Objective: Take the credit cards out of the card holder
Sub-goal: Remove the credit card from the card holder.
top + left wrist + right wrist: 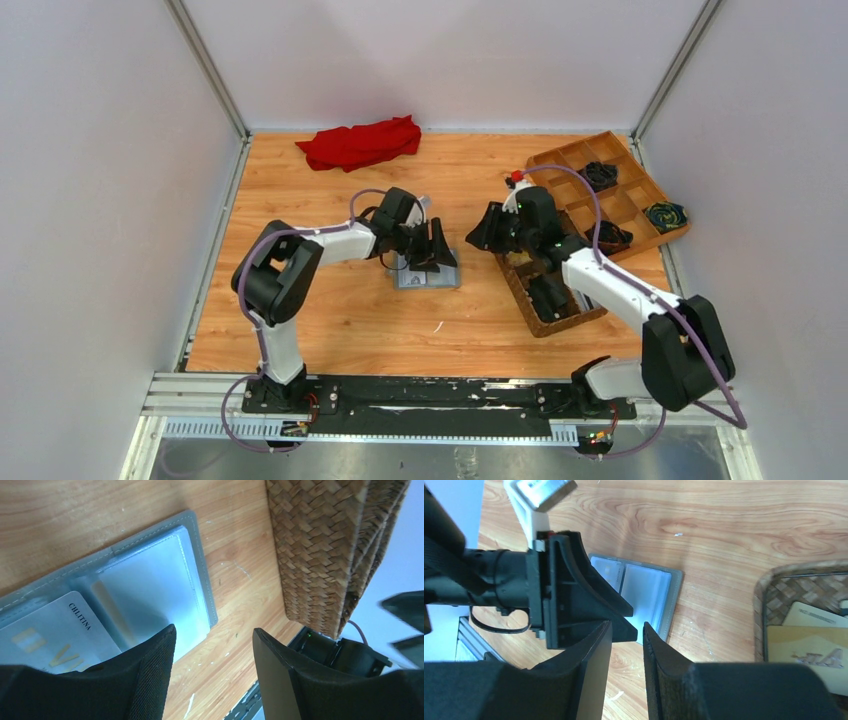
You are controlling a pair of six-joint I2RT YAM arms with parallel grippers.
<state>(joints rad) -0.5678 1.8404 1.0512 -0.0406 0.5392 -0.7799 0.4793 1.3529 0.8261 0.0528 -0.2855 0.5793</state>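
On table [350, 310]: card holder [150, 580] open, 1 pale card [55, 630] inside.
2 cards [809, 650] in basket [774, 595]; L pincer [214, 645] wide, R pincer [626, 630] narrow, both empty.

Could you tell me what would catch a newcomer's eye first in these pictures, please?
The open grey card holder lies mid-table under the left gripper's spread jaws, a pale card inside. Two more credit cards lie in the woven basket to its right; a red cloth sits at the far edge.
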